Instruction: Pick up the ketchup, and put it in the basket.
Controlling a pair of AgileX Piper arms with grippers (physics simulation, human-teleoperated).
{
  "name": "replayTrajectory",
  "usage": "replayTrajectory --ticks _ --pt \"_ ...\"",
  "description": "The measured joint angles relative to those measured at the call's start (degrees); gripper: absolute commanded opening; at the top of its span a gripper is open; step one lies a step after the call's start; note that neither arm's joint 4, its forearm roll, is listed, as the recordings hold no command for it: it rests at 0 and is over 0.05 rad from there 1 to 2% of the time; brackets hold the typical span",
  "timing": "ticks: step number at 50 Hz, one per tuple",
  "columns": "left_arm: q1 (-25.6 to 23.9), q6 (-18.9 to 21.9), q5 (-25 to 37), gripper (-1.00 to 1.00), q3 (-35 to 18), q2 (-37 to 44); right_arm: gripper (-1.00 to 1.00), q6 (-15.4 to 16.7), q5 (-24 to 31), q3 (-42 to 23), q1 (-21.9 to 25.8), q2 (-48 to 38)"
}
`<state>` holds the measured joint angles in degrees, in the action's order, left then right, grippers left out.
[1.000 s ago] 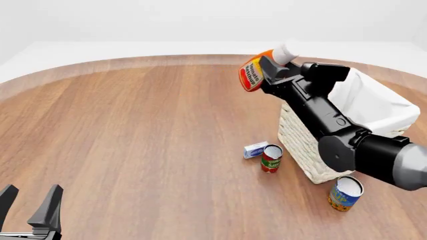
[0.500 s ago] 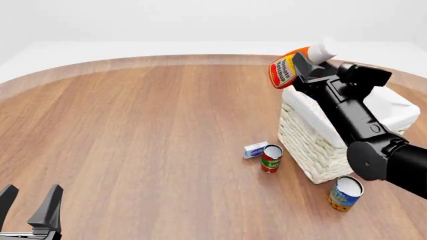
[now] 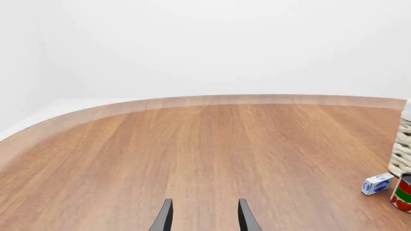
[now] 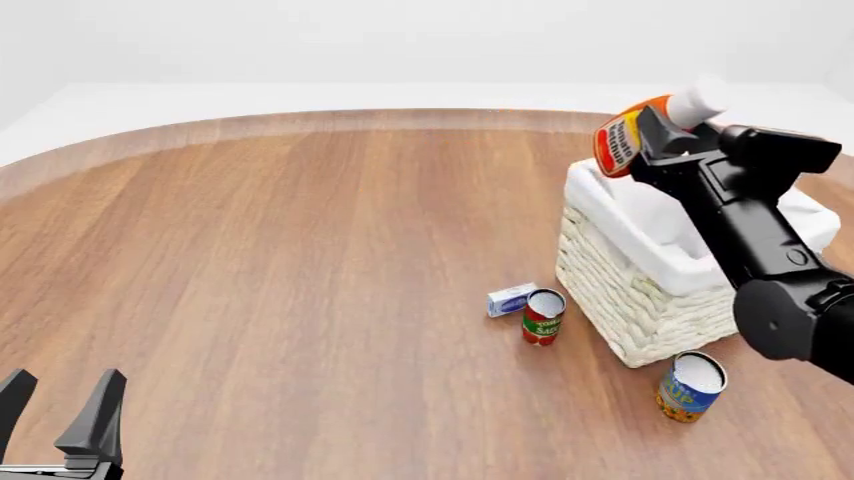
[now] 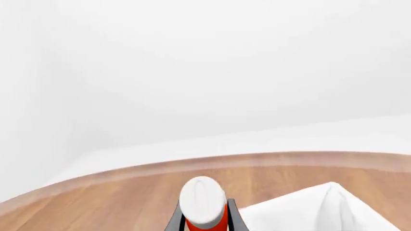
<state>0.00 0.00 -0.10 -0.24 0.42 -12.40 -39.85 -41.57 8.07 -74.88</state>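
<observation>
The left gripper (image 4: 60, 410) is sitting idle at the near left with its 2 black fingers spread and nothing between them, far from the work. The right gripper (image 4: 650, 128) is clenching the small red-orange ketchup bottle with a rounded white cap (image 4: 638, 130), carrying it in the air, tilted, its long axis running from the label end up toward the cap on the right. The large square cream wicker basket with white cloth lining (image 4: 627, 290) is lying directly below and slightly nearer than that gripper, so a lowering looks likely next.
</observation>
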Motion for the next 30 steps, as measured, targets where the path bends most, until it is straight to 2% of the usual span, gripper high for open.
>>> replayTrajectory --ticks 30 --pt "0.00 0.00 0.00 1.00 0.00 0.00 -1.00 5.29 2.62 1.58 -7.78 0.70"
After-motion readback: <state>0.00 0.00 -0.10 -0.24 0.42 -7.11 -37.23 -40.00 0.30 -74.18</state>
